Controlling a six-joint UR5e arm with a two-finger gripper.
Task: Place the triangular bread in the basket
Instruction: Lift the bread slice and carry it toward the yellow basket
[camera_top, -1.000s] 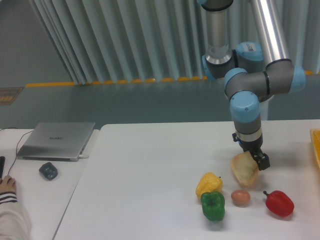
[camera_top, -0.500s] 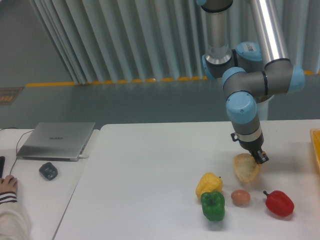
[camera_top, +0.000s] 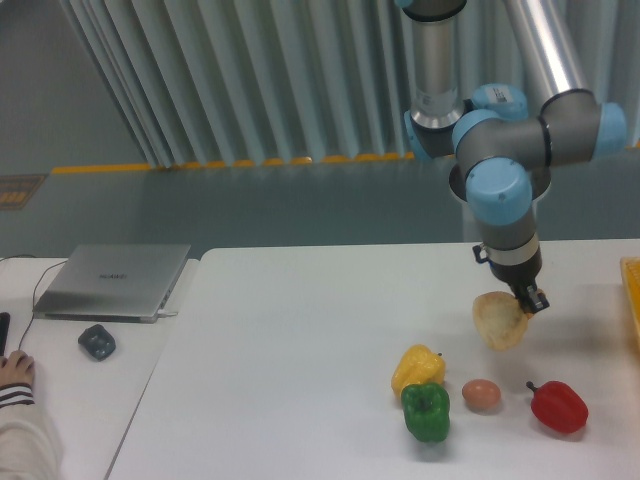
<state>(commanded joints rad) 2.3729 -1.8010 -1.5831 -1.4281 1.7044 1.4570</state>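
Gripper: dark fingers clamped on the bread's top edge.
Bread: rounded, pale-faced, golden-rimmed, lifted.
Basket: yellow-orange rim strip.

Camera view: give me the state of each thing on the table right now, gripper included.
gripper: shut on the triangular bread
triangular bread: held, lifted off the table
basket: at right edge, only its rim in view
laptop: closed
yellow pepper, green pepper, egg, red pepper: resting on table

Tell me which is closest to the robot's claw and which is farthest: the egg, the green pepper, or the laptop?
From the gripper:
1. Egg, just below it, slightly left.
2. Green pepper, farther left, at the front.
3. Laptop, far away on the left table.
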